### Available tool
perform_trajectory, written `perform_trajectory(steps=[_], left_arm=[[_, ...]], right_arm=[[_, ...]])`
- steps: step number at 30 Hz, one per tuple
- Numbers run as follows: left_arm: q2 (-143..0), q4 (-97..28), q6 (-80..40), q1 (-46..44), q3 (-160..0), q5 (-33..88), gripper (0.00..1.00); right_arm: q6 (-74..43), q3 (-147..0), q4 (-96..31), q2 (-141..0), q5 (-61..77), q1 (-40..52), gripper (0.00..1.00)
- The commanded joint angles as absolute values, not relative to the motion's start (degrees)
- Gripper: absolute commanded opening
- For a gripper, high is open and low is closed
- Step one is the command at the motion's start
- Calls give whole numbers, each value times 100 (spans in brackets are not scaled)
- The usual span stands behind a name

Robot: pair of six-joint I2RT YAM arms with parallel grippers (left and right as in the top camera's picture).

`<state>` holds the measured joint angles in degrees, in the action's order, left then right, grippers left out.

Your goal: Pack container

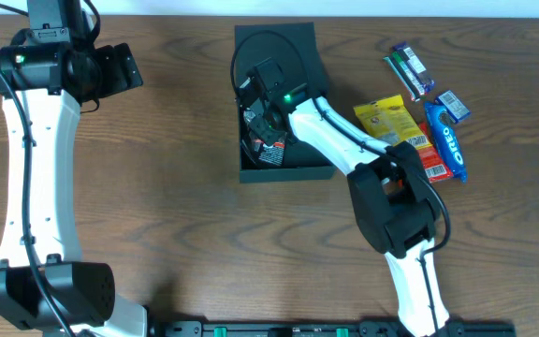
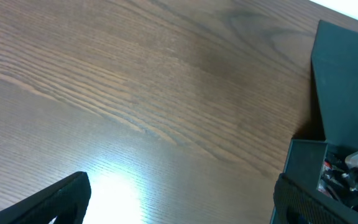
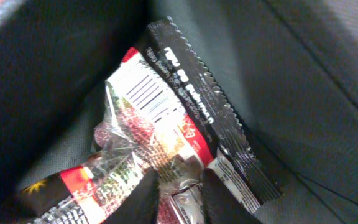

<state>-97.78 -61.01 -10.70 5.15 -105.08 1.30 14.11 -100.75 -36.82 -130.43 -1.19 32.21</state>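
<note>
Right pincer (image 3: pixel 180 202), jaws narrow about a crumpled snack wrapper (image 3: pixel 166 162); we cannot tell whether it grips. Surrounding it we find the container (image 1: pixel 284 173), long axis running left to right alongside its open lid (image 1: pixel 274 42). Well off to its left hangs the left pincer (image 2: pixel 182 208), wide, empty.

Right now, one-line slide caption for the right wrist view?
Right gripper low inside the container, over a pile of snack packets.

My overhead looks straight down; left wrist obliquely catches the dark teal matte box (image 2: pixel 347 81) frame-right; right wrist peers closely inside.
</note>
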Motion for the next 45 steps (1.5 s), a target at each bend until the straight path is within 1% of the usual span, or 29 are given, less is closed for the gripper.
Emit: perform_trajectory(steps=[1,3,5,6,7,8,9,10,11,13,15,18,20,22,25,26,27,36,37,38,39,44,45], left_arm=[[-9813,-6084,-1133,523,-10475,132,95],[-9813,-6090,-1133,523,-10475,132,96],[-9813,-6099,-1133,523,-10473,132,95],[-9813,-6104,-1135,523,-10475,132,95],[-9813,-6104,-1133,523,-10475,132,95],[-9813,-6101,-1135,523,-10473,132,95],[-9813,-6104,-1135,523,-10475,132,95],[-9813,-6104,-1135,523,-10475,134,95],[-9813,-6106,-1135,523,-10475,134,95],[-9813,-6108,-1135,523,-10473,134,96],[-9813,-6106,-1135,523,-10475,134,96],[-9813,-6106,-1135,523,-10475,134,96],[-9813,-6106,-1135,523,-10475,134,95],[-9813,-6108,-1135,523,-10475,134,95],[-9813,-6108,-1135,523,-10475,137,95],[-9813,-6112,-1135,523,-10475,137,95],[-9813,-6117,-1135,523,-10475,137,95],[-9813,-6119,-1135,523,-10475,134,95],[-9813,-6117,-1135,523,-10473,132,96],[-9813,-6112,-1135,523,-10475,132,96],[-9813,-6112,-1135,523,-10475,132,95],[-9813,-6114,-1135,523,-10475,132,95],[-9813,-6114,-1135,523,-10473,134,95]], right_arm=[[1485,-9992,-3730,-12962,193,3151,18],[1483,-9961,-3728,-13015,414,3142,14],[1483,-9931,-3730,-13043,508,3142,12],[1483,-9915,-3717,-13043,504,3142,5],[1483,-9902,-3704,-13043,499,3142,2],[1483,-9900,-3697,-13043,497,3142,5],[1476,-9900,-3693,-13043,495,3142,24],[1424,-9900,-3686,-13043,467,3140,52],[1374,-9902,-3684,-13041,438,3131,55],[1374,-9900,-3691,-13041,443,3124,53],[1372,-9876,-3667,-13043,443,3111,54],[1240,-9717,-3485,-13050,436,3103,51],[1227,-9605,-3402,-13054,432,3100,45],[1225,-9577,-3404,-13054,432,3098,34],[1225,-9577,-3387,-13054,432,3092,9],[1225,-9577,-3385,-13054,432,3092,4],[1225,-9577,-3385,-13054,432,3092,1],[1288,-9830,-3590,-12967,281,3094,2],[1286,-9900,-3660,-12890,281,3094,11],[1282,-9981,-3736,-12818,281,3092,33],[1236,-10060,-3833,-12737,281,3079,46],[539,-10195,-4305,-12291,484,2888,59],[397,-10195,-4436,-12234,711,2832,59]])
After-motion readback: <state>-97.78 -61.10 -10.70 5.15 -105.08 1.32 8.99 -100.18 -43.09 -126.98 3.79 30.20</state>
